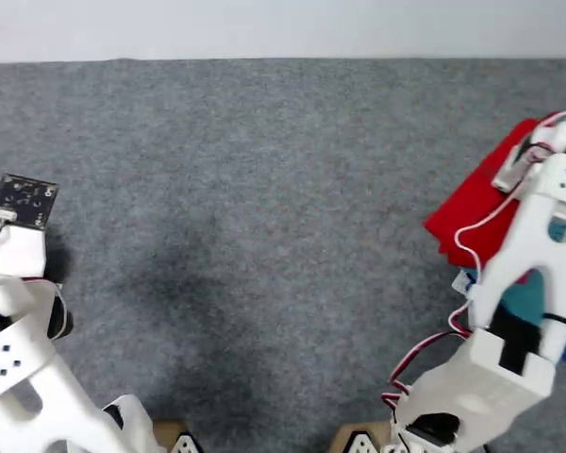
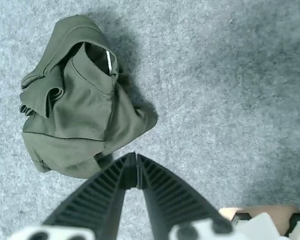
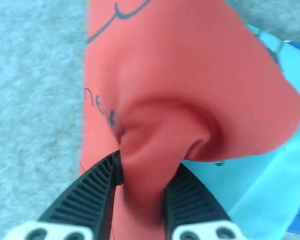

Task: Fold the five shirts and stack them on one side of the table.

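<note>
the red shirt [image 3: 190, 75] is gripped by the right fingers [image 3: 97, 190], which are clenched on a bunched fold of it, at the right side of the grey desk [image 1: 264, 189], over a light blue shirt [image 3: 270, 185]. the left fingers [image 2: 100, 195] are pressed together with nothing held, just beside a crumpled olive shirt [image 2: 72, 115] lying on the desk.

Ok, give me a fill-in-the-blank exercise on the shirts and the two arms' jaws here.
1. The red shirt is pinched in the ____ arm's jaws.
2. The left arm's jaws are ____, with nothing between them.
3. The light blue shirt lies ____ the red shirt.
4. The crumpled shirt near the left arm's jaws is olive ____.
Missing words: right; shut; under; green.
</note>
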`<state>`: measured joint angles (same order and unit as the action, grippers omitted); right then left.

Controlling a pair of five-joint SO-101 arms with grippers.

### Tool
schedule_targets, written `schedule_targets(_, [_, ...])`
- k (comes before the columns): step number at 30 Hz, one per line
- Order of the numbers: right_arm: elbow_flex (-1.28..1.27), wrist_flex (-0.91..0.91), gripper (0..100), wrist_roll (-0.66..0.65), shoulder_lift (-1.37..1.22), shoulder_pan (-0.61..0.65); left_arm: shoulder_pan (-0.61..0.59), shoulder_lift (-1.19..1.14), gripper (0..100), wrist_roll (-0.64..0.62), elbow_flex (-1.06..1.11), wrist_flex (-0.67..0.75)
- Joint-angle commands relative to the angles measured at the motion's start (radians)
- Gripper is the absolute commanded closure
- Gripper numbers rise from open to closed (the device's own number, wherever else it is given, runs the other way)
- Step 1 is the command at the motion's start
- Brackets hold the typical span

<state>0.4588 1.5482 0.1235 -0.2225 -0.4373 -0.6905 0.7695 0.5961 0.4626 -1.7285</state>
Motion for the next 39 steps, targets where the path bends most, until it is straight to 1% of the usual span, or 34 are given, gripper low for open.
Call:
schedule_targets(1, [0.072,-0.008,98.9,-0.031,0.012,-0.053,0.008,0.009,99,0.008,-0.028,0.012])
schedule_targets(10, [0.066,-0.007,98.9,-0.077,0.005,-0.142,0.008,0.009,99,0.008,-0.028,0.012])
schedule_targets(16, [0.071,-0.008,98.9,-0.169,-0.119,-0.214,0.008,0.009,99,0.008,-0.028,0.012])
schedule_targets(20, [0.072,-0.008,97.9,-0.201,-0.193,-0.245,0.008,0.009,99,0.008,-0.027,0.012])
schedule_targets(22, [0.072,-0.002,92.5,-0.187,-0.209,-0.248,0.008,0.009,99,0.008,-0.016,0.012])
schedule_targets(24, [0.077,0.025,81.2,-0.153,-0.209,-0.260,0.008,0.009,99,0.008,0.002,0.012])
schedule_targets(27, [0.149,0.090,62.7,-0.104,-0.200,-0.268,0.008,0.009,99,0.008,0.016,0.012])
schedule_targets(29, [0.213,0.143,55.7,-0.101,-0.185,-0.275,0.008,0.009,99,0.008,0.015,0.012])
schedule_targets(33, [0.347,0.208,54.9,-0.110,-0.168,-0.283,0.008,0.011,99,0.008,0.013,0.011])
schedule_targets(37, [0.356,0.202,55.2,-0.158,-0.186,-0.303,0.008,0.011,99,0.008,0.013,0.008])
schedule_targets(39, [0.362,0.188,59.2,-0.161,-0.234,-0.315,0.008,0.011,99,0.008,0.013,0.006])
